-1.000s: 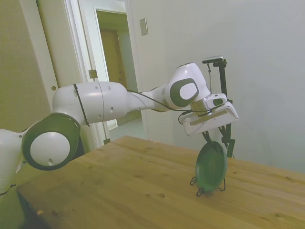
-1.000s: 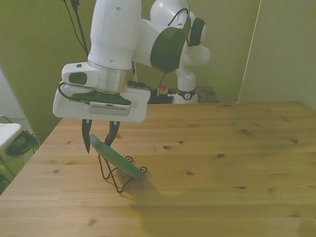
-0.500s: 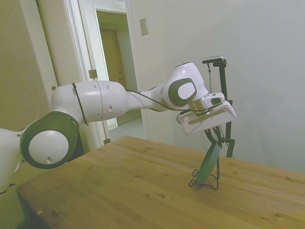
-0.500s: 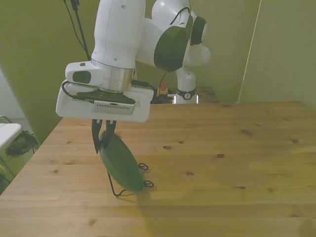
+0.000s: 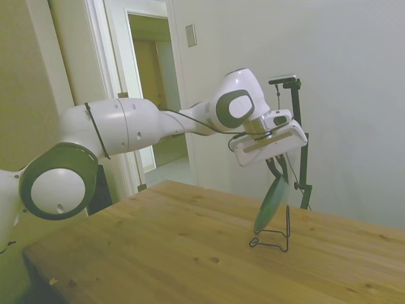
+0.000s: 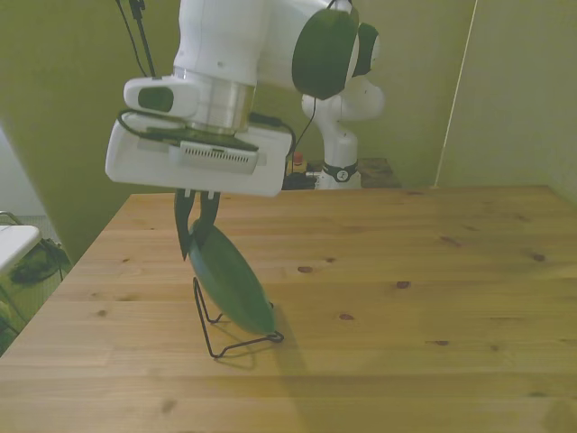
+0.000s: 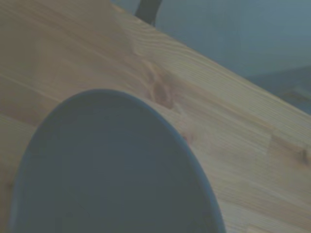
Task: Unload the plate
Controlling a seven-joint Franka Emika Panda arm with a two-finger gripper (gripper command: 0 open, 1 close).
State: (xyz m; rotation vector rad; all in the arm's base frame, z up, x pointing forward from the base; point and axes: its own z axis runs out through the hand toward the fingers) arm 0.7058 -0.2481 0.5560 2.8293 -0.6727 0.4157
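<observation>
1 round, dark green matte plate point(image 6: 228, 282), 1 thin black wire stand point(image 6: 225, 336), 1 long wooden table point(image 6: 406, 307), and 1 white two-finger gripper point(image 6: 196, 233); the blurred wrist view seems to add nothing more.

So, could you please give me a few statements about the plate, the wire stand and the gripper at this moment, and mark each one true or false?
1. The gripper is closed on the upper rim of the plate. True.
2. The plate lies flat on the table. False: it hangs tilted on edge from the gripper.
3. The wire stand stands on the table beneath the plate. True.
4. The plate's lower edge rests in the stand's front hooks. False: in the side view the plate is clear of the stand's base.
5. Food sits on the plate. False: the wrist view shows its surface bare.
</observation>
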